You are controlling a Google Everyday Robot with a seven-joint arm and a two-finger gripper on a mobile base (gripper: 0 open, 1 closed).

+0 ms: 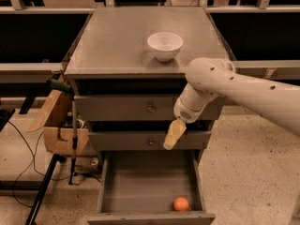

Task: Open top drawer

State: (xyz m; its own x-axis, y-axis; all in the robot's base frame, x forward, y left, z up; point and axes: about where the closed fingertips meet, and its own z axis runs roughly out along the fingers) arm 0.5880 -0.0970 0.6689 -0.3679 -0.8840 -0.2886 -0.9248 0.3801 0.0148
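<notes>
The top drawer (pixel 117 108) is the wide grey front just under the cabinet top, with a small round knob (pixel 151 108) at its centre. It looks closed. My gripper (pixel 171 136) hangs from the white arm (pixel 243 90) that comes in from the right. It points down and to the left, in front of the middle drawer (pixel 122 141). It is below and to the right of the top drawer's knob and touches neither knob. It holds nothing that I can see.
The bottom drawer (pixel 107 182) is pulled out with an orange ball (pixel 181 203) inside. A white bowl (pixel 165 46) sits on the cabinet top. A cardboard box (pixel 58 125), a black stand (pixel 74 125) and cables stand at the left.
</notes>
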